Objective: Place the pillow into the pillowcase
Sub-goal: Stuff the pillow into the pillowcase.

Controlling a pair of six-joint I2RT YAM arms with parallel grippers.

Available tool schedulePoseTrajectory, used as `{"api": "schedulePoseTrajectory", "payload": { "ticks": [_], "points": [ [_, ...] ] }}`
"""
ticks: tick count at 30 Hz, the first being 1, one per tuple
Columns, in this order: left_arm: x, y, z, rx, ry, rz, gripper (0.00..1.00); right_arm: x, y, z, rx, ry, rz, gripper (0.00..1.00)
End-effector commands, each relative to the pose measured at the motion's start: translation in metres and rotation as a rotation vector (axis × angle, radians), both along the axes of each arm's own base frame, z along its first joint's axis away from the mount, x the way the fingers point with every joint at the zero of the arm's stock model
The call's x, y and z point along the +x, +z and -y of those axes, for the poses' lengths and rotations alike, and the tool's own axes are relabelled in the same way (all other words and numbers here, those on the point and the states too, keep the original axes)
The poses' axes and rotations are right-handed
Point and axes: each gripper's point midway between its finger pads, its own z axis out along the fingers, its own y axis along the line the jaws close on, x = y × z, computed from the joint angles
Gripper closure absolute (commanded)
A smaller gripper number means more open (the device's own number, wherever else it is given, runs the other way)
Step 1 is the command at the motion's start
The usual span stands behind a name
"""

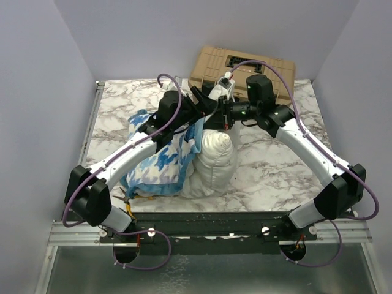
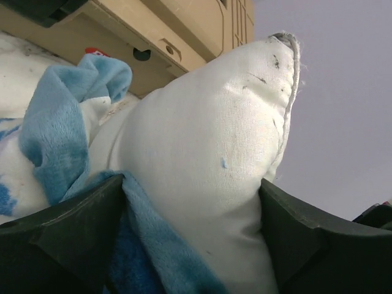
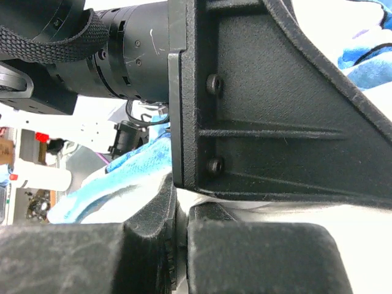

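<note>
Step in hand: working the pillowcase (image 1: 160, 165) mouth over the pillow (image 1: 211, 162). I judge it partly done. The case is covering only the pillow's left flank, and the right side and far end are showing bare.

The pillow is lying mid-bench (image 1: 275, 165), its long axis running from the near edge toward the tan case (image 1: 245, 67) at the far edge. The pillowcase is bunching along its left side.

My left gripper (image 2: 193, 208) is standing wide. A far corner of the pillow is filling the gap and touching both fingers, with a fold of blue frill against the left one. I am reading this as not yet a hold on the pillow.

My right gripper (image 3: 182, 245) is closed, just beside the left one. I cannot tell whether it is pinching any fabric.

Next move, as I judge it: separate the frilled edge from the pillow corner, then draw the edge across the corner toward the right.

Pillow look: plump, white, wrinkled, faintly speckled, with a seam along the corner.
</note>
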Motion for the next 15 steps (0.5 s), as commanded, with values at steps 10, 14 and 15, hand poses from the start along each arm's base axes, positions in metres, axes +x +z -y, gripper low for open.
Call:
{"api": "schedulePoseTrajectory", "payload": {
  "ticks": [10, 14, 15],
  "points": [
    [-0.037, -0.024, 0.041, 0.058, -0.41, -0.055, 0.95, -0.027, 0.045, -0.013, 0.088, 0.118, 0.164, 1.0],
    [-0.033, 0.004, 0.035, 0.05, -0.374, 0.022, 1.0, -0.009, 0.052, -0.005, 0.043, -0.028, 0.188, 0.99],
    [-0.029, 0.012, 0.031, 0.049, -0.338, 0.042, 1.0, -0.004, 0.055, -0.001, 0.028, -0.071, 0.195, 0.95]
  ]
}}
